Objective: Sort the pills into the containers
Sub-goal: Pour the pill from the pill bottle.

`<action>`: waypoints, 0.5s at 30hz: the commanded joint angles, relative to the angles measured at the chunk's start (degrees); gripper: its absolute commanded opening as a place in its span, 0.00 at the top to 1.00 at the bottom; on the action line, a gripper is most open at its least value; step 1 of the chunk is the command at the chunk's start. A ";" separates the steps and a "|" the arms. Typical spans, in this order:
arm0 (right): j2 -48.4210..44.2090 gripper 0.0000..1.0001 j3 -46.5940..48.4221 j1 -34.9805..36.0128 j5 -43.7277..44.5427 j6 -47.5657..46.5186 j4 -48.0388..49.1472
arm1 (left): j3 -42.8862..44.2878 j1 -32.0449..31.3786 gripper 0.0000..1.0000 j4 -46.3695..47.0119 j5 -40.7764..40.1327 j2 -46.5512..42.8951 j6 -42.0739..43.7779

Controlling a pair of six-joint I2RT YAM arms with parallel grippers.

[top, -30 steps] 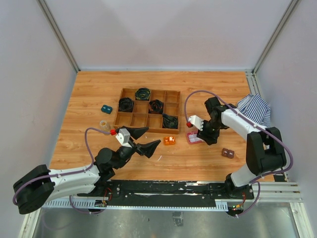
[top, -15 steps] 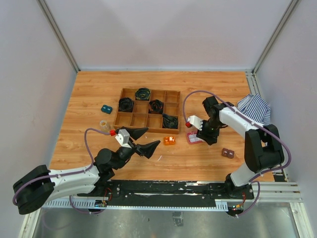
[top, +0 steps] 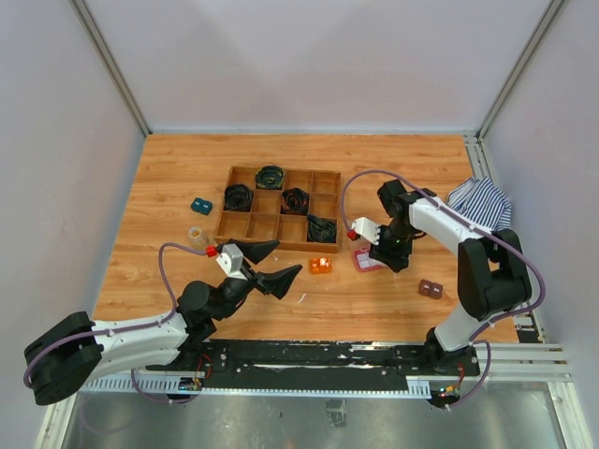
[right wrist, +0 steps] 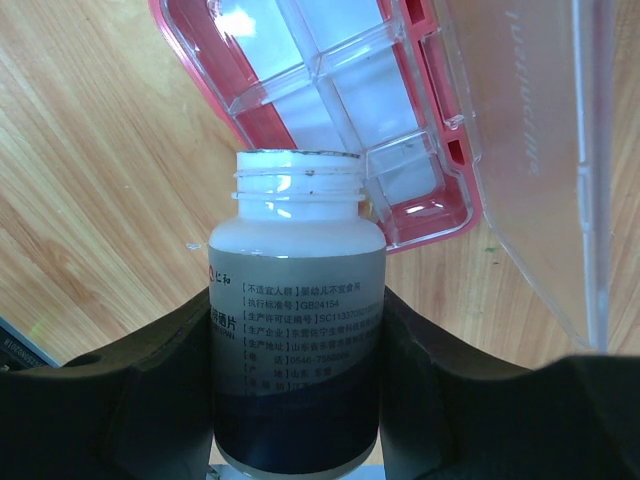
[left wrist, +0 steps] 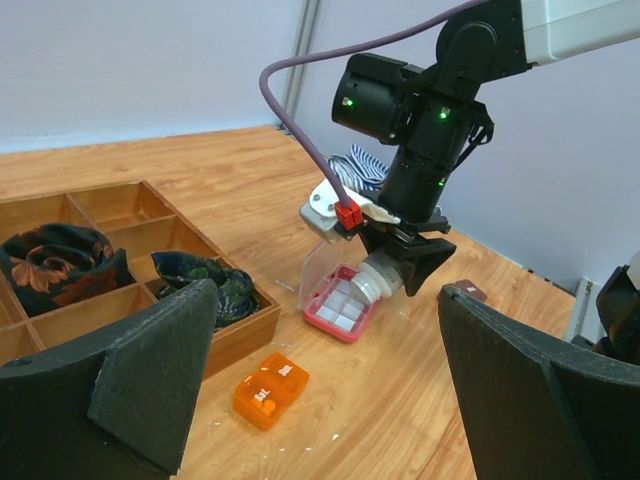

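1 uncapped bottle [right wrist: 297, 270] in right gripper [left wrist: 398, 268] over open pink box [right wrist: 425, 215]

left pincer [top: 288, 257] agape, right pincer [top: 382, 254] in grip

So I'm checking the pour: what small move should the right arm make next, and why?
Probably tip the white bottle a little further. The right gripper holds it uncapped, mouth just over the open pink pill box, and no pills show in the compartments in view.
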 commanded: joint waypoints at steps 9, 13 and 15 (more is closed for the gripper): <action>1.42 0.99 2.43 2.46 2.42 0.55 -3.34 | -0.85 0.18 0.01 2.57 -0.65 -0.79 0.87; 1.69 0.99 3.01 2.74 2.58 0.47 -3.83 | -0.84 0.18 0.01 2.60 -0.61 -0.86 0.92; 1.88 0.99 3.17 2.92 2.80 0.52 -4.12 | -0.92 0.18 0.01 2.60 -0.61 -0.89 0.88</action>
